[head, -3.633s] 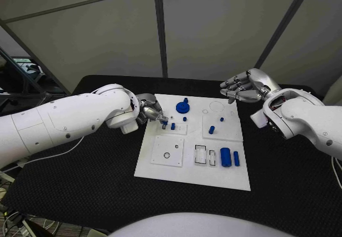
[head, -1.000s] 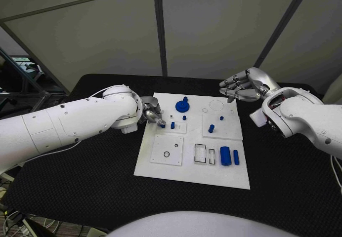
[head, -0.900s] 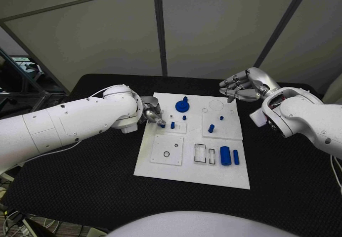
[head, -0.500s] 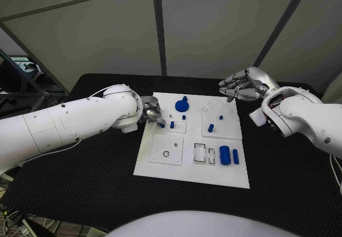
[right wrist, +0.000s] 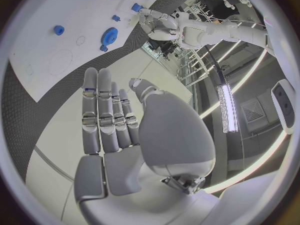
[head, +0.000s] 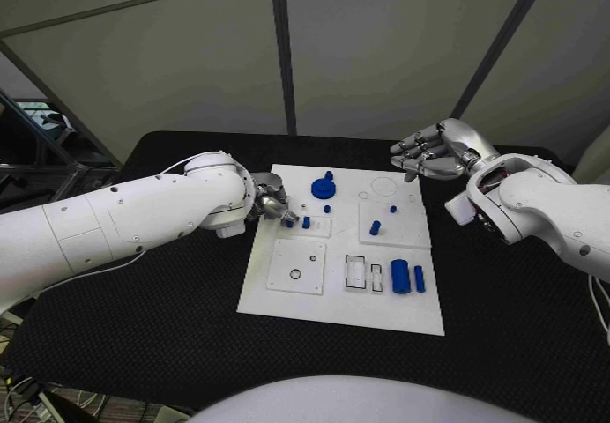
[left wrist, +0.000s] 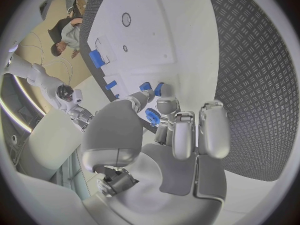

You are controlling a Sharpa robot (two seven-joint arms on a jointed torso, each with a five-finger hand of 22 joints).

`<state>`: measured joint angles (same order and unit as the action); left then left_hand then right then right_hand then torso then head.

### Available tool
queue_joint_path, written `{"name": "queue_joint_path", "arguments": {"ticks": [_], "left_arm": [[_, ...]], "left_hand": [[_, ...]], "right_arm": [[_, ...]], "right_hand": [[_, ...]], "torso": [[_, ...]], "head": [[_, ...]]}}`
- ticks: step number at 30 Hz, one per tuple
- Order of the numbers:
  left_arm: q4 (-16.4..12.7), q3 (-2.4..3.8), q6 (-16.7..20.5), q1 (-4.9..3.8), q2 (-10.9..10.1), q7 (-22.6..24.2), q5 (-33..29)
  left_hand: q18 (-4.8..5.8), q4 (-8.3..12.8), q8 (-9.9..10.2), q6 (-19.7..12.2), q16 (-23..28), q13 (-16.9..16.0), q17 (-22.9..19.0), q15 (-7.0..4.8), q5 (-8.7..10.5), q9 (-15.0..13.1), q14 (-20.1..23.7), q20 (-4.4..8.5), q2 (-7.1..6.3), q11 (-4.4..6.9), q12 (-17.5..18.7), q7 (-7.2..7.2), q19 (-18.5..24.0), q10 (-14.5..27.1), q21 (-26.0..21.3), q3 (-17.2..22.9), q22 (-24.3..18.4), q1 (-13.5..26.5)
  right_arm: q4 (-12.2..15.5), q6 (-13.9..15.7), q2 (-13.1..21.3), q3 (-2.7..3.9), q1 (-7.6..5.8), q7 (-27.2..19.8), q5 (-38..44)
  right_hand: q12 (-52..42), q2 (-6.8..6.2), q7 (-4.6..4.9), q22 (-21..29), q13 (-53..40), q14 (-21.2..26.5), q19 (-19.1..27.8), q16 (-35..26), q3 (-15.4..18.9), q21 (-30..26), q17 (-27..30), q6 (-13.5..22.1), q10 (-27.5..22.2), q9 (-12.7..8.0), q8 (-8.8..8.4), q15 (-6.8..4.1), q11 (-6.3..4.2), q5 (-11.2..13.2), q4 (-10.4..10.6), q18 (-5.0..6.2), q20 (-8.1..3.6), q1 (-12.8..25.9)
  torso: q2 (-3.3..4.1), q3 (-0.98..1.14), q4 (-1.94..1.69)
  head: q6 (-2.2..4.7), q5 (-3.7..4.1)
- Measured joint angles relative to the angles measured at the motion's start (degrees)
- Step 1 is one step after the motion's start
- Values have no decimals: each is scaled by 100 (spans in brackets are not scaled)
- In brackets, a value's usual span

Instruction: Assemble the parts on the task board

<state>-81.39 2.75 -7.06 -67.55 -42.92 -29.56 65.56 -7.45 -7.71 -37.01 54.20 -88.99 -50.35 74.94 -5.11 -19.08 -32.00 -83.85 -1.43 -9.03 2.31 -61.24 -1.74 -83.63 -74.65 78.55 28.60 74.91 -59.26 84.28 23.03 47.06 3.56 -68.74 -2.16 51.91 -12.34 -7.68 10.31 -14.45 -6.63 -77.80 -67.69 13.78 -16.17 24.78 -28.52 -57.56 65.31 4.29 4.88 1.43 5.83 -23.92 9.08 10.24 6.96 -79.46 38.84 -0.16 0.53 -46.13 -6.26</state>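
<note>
The white task board (head: 295,295) lies mid-table. My left hand (head: 268,203) is at its left edge, thumb and one finger reaching to a small blue peg (head: 287,222) that stands beside a second peg (head: 305,223). In the left wrist view the fingertips (left wrist: 164,101) sit right at both pegs (left wrist: 145,86); I cannot make out whether they grip one. My right hand (head: 430,152) hovers beyond the board's far right corner, fingers apart and holding nothing. A blue gear (head: 324,187) stands at the board's far side.
More blue parts stand on the board: a small peg (head: 327,209), two pegs right of centre (head: 375,228), a thick cylinder (head: 399,276) and a thin bar (head: 419,278). Empty rectangular slots (head: 356,274) and a round hole (head: 295,274) lie nearer me. Black table mat (head: 152,317) surrounds it.
Since the earliest frame my left hand has shifted only slightly and is still at the board's left edge. Over the last second nothing has moved; the right hand stays still.
</note>
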Motion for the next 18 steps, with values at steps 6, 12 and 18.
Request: {"name": "queue_joint_path", "arguments": {"ticks": [6,12,18], "left_arm": [[36,0,-7,0,13,0,-2],[70,-1,-2,0,16,0,-3],[38,-1,52,0,-19,0,-7]], "left_hand": [[0,-89,23,8,0,-18,0,0,0,1,0,0,22,0,-22,-9,0,0,0,-217,0,22],[0,-195,58,20,0,-15,0,0,0,0,0,0,47,-21,-22,-21,0,23,0,-529,0,46],[0,-393,81,28,0,37,0,0,0,0,0,0,12,-41,-22,-29,0,42,-32,-1042,0,92]], "right_arm": [[15,0,15,0,0,2,0],[22,1,22,0,0,3,0],[24,1,30,0,0,5,0]], "right_hand": [[0,0,0,4,6,0,0,0,0,0,0,0,0,0,0,0,0,0,0,0,0,0],[0,0,0,3,6,0,0,0,0,0,0,0,0,0,0,0,0,0,0,0,0,0],[0,0,0,3,6,0,0,0,0,0,1,0,0,0,0,0,0,0,0,0,0,0]], "torso": [[0,0,-2],[0,-1,-4],[0,-2,-5]], "head": [[-5,5],[-3,13],[-1,19]]}}
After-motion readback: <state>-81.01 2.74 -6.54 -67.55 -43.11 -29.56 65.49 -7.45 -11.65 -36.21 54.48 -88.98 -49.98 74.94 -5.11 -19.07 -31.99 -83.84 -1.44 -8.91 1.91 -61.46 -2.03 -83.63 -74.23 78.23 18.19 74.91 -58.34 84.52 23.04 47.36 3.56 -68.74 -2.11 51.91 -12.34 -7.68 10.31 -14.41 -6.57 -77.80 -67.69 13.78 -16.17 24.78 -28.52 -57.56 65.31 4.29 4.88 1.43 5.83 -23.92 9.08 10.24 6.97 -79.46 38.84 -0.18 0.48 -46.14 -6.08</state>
